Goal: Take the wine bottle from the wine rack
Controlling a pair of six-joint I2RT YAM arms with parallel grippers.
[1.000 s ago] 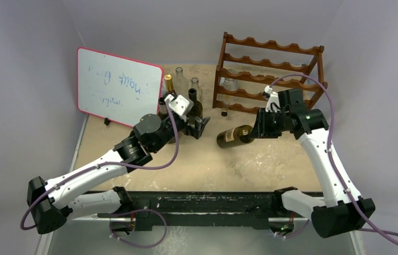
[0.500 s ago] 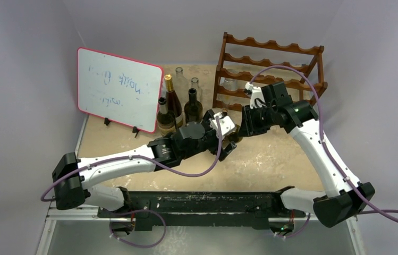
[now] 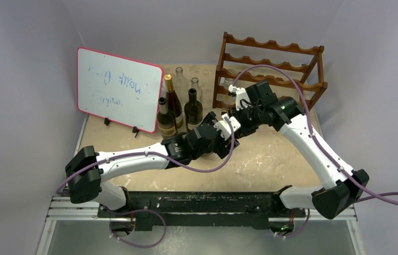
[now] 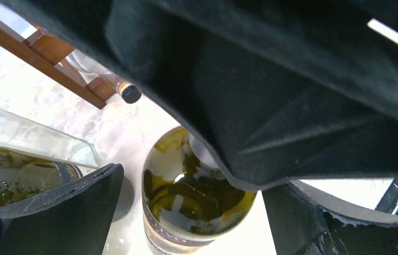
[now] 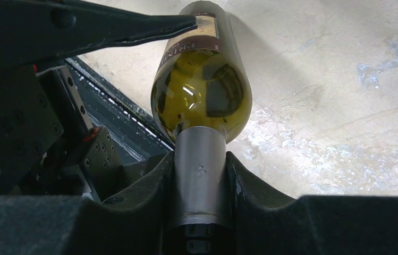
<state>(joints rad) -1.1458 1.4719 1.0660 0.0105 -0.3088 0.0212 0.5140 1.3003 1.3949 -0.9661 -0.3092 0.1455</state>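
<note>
- The bottle (image 5: 202, 90) is off the rack (image 3: 271, 43). It hangs roughly level over the table (image 3: 260, 154), near the middle of the top view, with the rack apart from it at about 1 o'clock.
- The right gripper (image 5: 199, 170) is pressed onto the bottle's foil-wrapped neck, one finger on each side. This looks like the only firm hold.
- The left gripper (image 4: 191, 207) comes in from 8 o'clock and is spread around the bottle's base end. A gap shows on each side in its wrist view. In the right wrist view, one of its fingers (image 5: 133, 26) lies at the label's edge; I cannot tell if it touches.
- Handling, as I judge it: the bottle is stiff, smooth olive glass, slick under rubber pads and breakable if dropped or knocked. I cannot tell whether it is filled. Even empty, the thick body outweighs the neck, so a neck-only hold leaves it prone to droop or twist.
- The better hold is across the body at the paper label, which should give more friction than bare glass. The left gripper could close there to share the load.
- The standing bottles (image 3: 174, 106) crowd the 10 o'clock side, near the whiteboard (image 3: 119, 87). A swing that way risks glass striking glass.
</note>
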